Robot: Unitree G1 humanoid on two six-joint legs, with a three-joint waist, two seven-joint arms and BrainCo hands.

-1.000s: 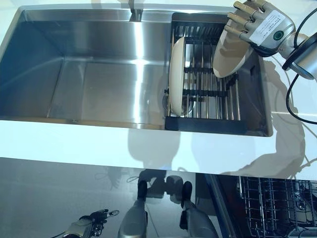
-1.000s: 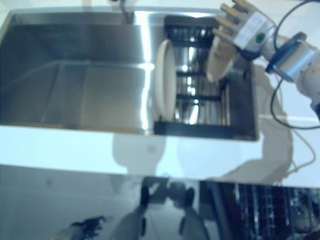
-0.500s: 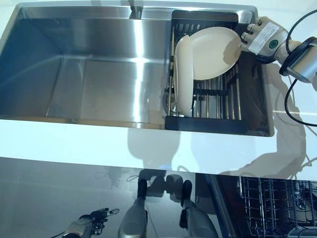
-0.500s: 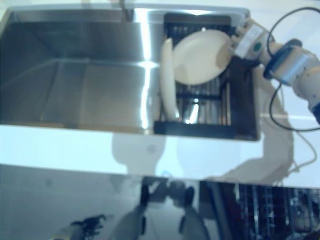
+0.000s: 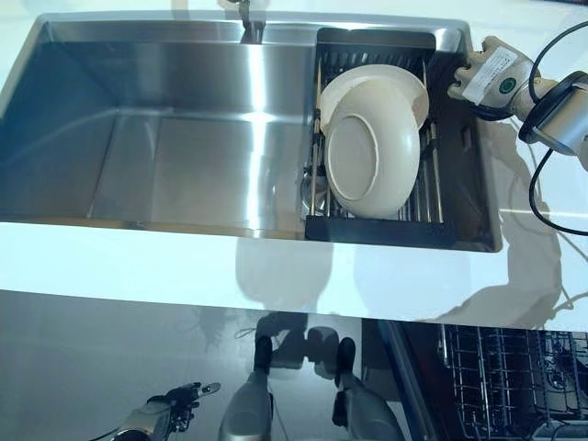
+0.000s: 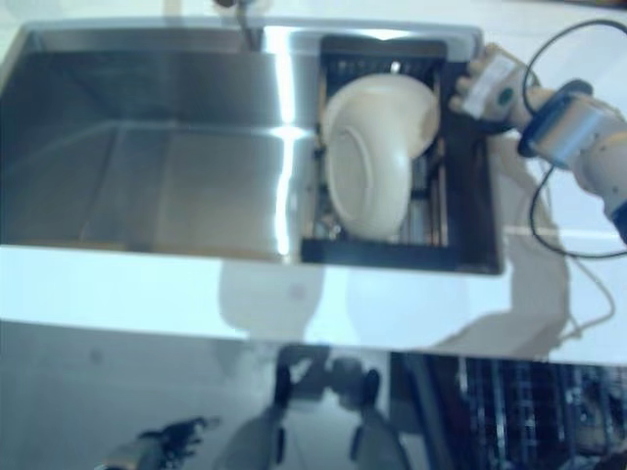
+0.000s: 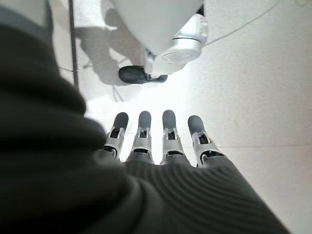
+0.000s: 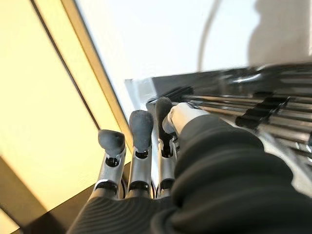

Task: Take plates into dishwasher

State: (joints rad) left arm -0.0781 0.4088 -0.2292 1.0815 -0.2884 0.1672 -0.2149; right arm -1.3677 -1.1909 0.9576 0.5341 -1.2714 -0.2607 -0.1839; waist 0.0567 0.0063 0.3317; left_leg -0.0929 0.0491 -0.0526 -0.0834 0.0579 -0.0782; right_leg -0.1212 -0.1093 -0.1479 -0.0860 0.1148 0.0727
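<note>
steel sink [image 5: 184, 138]; two plates [image 5: 372, 138] lean in rack [image 5: 441, 234]; right hand [image 5: 487, 72] closed (seemingly empty); left hand [image 7: 161, 141] straight-fingered.

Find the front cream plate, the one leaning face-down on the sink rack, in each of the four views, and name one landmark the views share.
Left eye view: front cream plate upper middle-right, on the rack.
Right eye view: same plate just right of centre, upper half.
Left wrist view: not in it.
Right wrist view: not in it; only rack bars show.
Shared landmark: the black dish rack at the sink's right end.
</note>
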